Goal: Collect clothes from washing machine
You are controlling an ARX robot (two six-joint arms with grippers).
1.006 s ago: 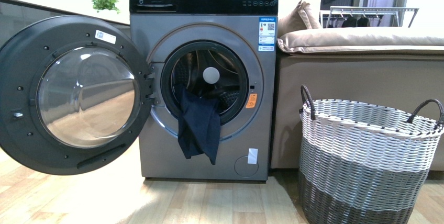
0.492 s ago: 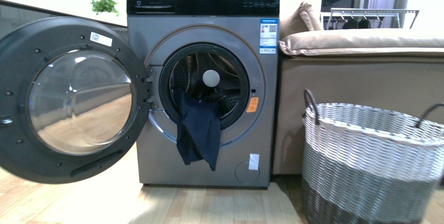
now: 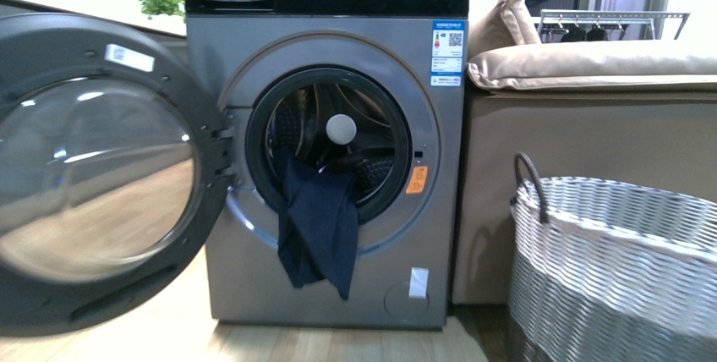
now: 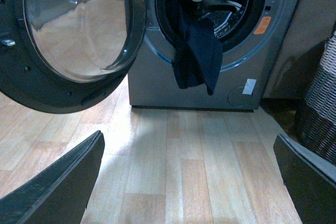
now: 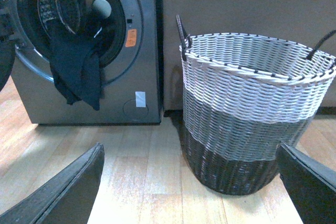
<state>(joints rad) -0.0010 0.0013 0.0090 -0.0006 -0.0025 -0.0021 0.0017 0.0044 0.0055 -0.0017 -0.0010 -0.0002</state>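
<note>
Spotter: Clothes [image 3: 317, 218], one dark navy piece. It is draped over the lower lip of the porthole [image 3: 262, 178]. The top end is tucked into the drum [image 3: 376, 117] and the rest hangs down the washing machine [image 3: 338, 49] front, clear of the floor [image 4: 184, 171].

Planner: Door?

Spotter: Door [image 3: 93, 176] is swung fully open on the left-hand side, just beside the cloth. A white ball [image 3: 341, 128] shows inside the opening above the garment; I can't tell what it is. Woven basket [image 3: 617, 252] stands on the floor to the right, in front of the sofa with the beige cushions [image 3: 592, 62].

Planner: Pincers?

Spotter: Left pincer [image 4: 187, 136] is spread wide and holds nothing. Right pincer [image 5: 189, 145] is the same. Both are low over the floor, well apart from the machine. Nothing is gripped yet.

Planner: So this is the approach. My read is that the left wrist view has the garment nearly dead ahead, while the right one mostly faces the basket. Left arm goes in.

Spotter: Where to bite?

Planner: Take the bunched part where it crosses the lip, or just under it, because there are more layers there and it's less likely to slip. Keep the fingers wide until cloth sits between them, then close fully. Draw outward and slightly up so the hidden end slides out over the rim instead of dragging.

Spotter: Risks?

Planner: The elbow could clip the open door. A bite on the loose hem alone could also let the limp cloth peel free.
</note>
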